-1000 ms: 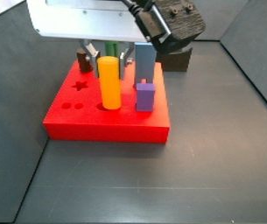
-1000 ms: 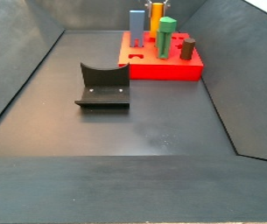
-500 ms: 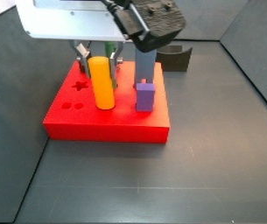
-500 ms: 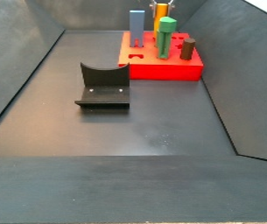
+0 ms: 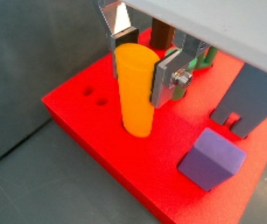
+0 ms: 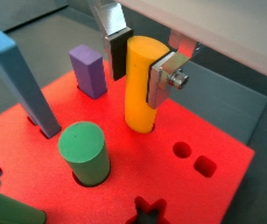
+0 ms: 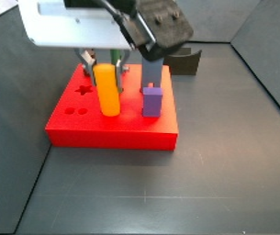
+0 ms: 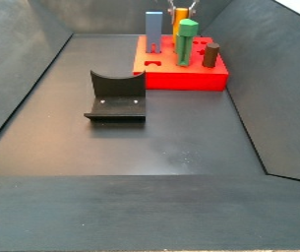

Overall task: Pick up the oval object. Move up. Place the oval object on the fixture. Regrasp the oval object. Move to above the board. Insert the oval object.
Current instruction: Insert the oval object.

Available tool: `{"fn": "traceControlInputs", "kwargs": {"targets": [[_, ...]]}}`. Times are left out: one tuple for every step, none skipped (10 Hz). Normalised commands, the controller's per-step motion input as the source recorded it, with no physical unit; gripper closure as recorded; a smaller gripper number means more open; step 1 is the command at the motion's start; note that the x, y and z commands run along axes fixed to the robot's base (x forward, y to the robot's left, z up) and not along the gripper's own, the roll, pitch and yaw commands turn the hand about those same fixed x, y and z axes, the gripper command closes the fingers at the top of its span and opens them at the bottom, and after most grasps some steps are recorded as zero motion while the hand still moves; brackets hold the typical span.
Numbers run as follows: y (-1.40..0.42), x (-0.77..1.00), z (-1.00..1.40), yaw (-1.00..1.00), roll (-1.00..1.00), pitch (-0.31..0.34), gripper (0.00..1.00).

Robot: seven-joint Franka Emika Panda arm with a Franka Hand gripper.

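Insertion stage, underway. Tall yellow-orange oval peg (image 5: pixel 137 87) lower against the large thick red slab board (image 7: pixel 106 124) than half a second back; peg top sunk further beside the tall blue-grey bar (image 6: pixel 15 77) in a side view, lower end now entered in the oval hole near the centre of both wrist views. Judged meaning: final step of the task well advanced, seating probably incomplete, release still owed. Two-finger gripper (image 6: pixel 142 59) clamped on the upper part of the oval peg, flat silver plates with dark pads (image 5: pixel 170 73) pressed to its two broad sides, upper centre of both wrist views; in a side view, upper centre, directly above the board. Peg appearance: smooth, glossy, uniform yellow-orange, rounded top, upright, no visible tilt. Neighbours on the board: purple square peg (image 7: pixel 152 99) just beside, green round peg (image 6: pixel 83 149) at lower left of a wrist view, star-shaped hole (image 7: pixel 82 90) and small round holes (image 6: pixel 191 155) vacant. Small dark walled fixture (image 8: pixel 117 96) left of centre in a side view, close to the board, empty.
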Motion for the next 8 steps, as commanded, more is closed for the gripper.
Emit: {"fn": "traceControlInputs", "kwargs": {"targets": [[0.0, 0.11, -0.28, 0.0, 0.0, 0.0, 1.0], [0.0, 0.09, -0.33, 0.0, 0.0, 0.0, 1.0], [0.0, 0.07, -0.33, 0.0, 0.0, 0.0, 1.0], [0.0, 0.06, -0.33, 0.0, 0.0, 0.0, 1.0], [0.0, 0.07, -0.33, 0.0, 0.0, 0.0, 1.0], [0.0, 0.09, -0.22, 0.0, 0.0, 0.051, 1.0], [0.0, 0.11, -0.18, 0.0, 0.02, 0.091, 1.0], [0.0, 0.11, -0.21, 0.0, 0.0, 0.069, 1.0]]}}
